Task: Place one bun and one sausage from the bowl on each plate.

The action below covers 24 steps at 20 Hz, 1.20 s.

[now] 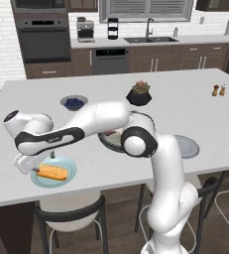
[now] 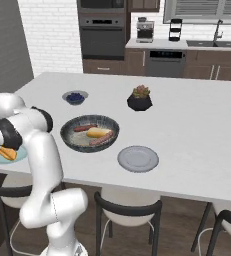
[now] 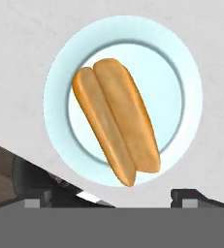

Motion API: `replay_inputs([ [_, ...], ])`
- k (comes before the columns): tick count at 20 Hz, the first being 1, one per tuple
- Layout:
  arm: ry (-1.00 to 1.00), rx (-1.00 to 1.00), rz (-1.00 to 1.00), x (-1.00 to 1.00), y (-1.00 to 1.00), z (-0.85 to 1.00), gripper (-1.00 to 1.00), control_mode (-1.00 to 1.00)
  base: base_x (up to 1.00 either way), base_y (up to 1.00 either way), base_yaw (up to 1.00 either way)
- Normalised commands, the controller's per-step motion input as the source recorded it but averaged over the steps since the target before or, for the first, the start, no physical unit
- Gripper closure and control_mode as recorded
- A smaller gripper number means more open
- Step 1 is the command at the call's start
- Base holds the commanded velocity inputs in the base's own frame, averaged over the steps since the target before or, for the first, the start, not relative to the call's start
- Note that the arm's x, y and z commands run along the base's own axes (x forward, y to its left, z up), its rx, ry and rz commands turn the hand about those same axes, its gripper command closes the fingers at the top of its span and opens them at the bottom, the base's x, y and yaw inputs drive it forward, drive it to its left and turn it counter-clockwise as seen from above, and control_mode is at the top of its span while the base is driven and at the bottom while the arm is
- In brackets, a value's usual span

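Orange bun (image 3: 116, 118) lies centered on blue-green plate (image 3: 186, 72).

white island (image 1: 185, 104), brick wall (image 2: 52, 35), oven (image 1: 42, 37)

Home kitchen, rendered: white island bench (image 1: 185, 106) with stools (image 2: 129, 212) tucked under, built-in wall oven (image 1: 42, 37), dishwasher (image 1: 109, 60), sink with faucet (image 1: 149, 34) under a window (image 1: 145, 9), coffee machine (image 1: 85, 30), dark wood cabinets (image 1: 185, 57), white brick backsplash (image 2: 52, 35).
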Motion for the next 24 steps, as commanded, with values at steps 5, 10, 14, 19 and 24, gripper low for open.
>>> replay_inputs([
  [5, -0.05, 0.0, -0.41, -0.07, -0.82, 0.55, -1.0, -1.0, 0.0, 0.0, 0.0],
  [10, 0.0, 0.0, -0.37, 0.05, -1.0, 0.45, -1.0, -1.0, 0.0, 0.0, 0.0],
  [14, 0.0, 0.0, -0.26, 0.09, -1.0, 0.42, -1.0, -1.0, 0.0, 0.0, 0.0],
  [19, -0.04, -0.01, -0.31, 0.12, -1.0, 0.13, -1.0, -1.0, 0.0, 0.0, 0.0],
  [24, -0.04, -0.01, -0.32, 0.27, -1.0, 0.02, -1.0, -1.0, 0.0, 0.0, 0.0],
])
